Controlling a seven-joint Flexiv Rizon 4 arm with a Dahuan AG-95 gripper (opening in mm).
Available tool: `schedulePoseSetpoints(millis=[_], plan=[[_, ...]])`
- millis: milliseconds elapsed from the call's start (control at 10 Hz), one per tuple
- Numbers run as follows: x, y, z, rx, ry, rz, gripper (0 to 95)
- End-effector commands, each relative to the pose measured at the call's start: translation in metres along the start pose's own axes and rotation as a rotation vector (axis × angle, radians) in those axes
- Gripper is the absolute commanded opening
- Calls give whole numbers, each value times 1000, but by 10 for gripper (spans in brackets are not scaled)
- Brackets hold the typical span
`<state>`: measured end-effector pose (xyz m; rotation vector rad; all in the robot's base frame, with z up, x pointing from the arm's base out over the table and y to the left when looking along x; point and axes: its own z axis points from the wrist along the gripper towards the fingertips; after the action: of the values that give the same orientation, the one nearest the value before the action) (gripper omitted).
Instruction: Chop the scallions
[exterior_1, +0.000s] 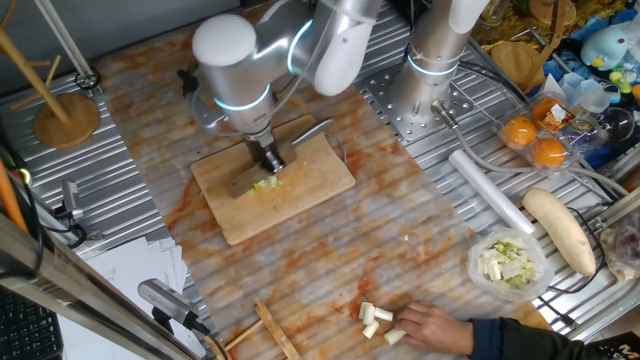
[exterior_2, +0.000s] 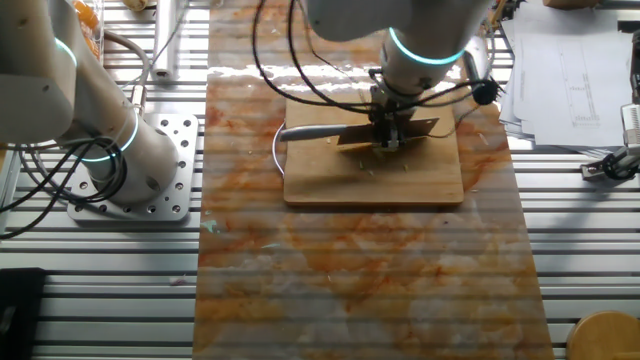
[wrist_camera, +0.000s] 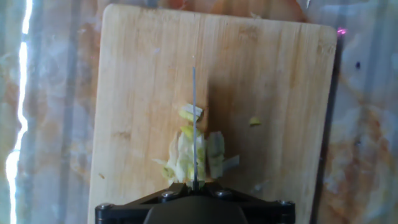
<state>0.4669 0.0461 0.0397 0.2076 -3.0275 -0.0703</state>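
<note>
From where I stand by the fixed camera, going left to right: a wooden stand (exterior_1: 62, 105) sits off at ten o'clock, then the cutting board (exterior_1: 300, 195) lies in the middle of the table (exterior_1: 400, 260). The gripper (exterior_1: 270, 160) hangs right over the board, holding a knife (exterior_2: 330, 133) whose blade lies flat-long across the wood in the other fixed view, handle pointing toward nine o'clock there. I cannot see the fingertips clearly in any view, so I cannot tell how tightly they sit; they seem closed round the knife's mount.

The scallions (wrist_camera: 196, 152) are a small heap of pale green-white slivers near the board's centre, directly under the blade edge, which shows as a thin line in the hand view. One stray bit (wrist_camera: 255, 121) lies at about two o'clock from the heap.

Further right, a person's hand (exterior_1: 435, 325) rests at five o'clock beside a few pale stub pieces (exterior_1: 375, 318), with a bowl (exterior_1: 510, 262) of cut greens and a long cream root (exterior_1: 560, 230) beyond it.

I'd judge the slivers light, moist and soft, apt to stick to the blade or skitter aside. No gripping them; better to press straight down through the heap's thickest part.
</note>
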Motion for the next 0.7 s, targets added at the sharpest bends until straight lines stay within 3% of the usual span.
schedulePoseSetpoints(millis=[100, 200, 400, 500, 700], plan=[[-5, 3, 12, 26, -3, -7, 0], [-3, 2, 2, 37, 16, -26, 0], [15, 1, -26, 29, 25, -59, 0], [21, 3, -33, 20, 17, -59, 0], [25, 6, -36, 20, 3, -61, 0]])
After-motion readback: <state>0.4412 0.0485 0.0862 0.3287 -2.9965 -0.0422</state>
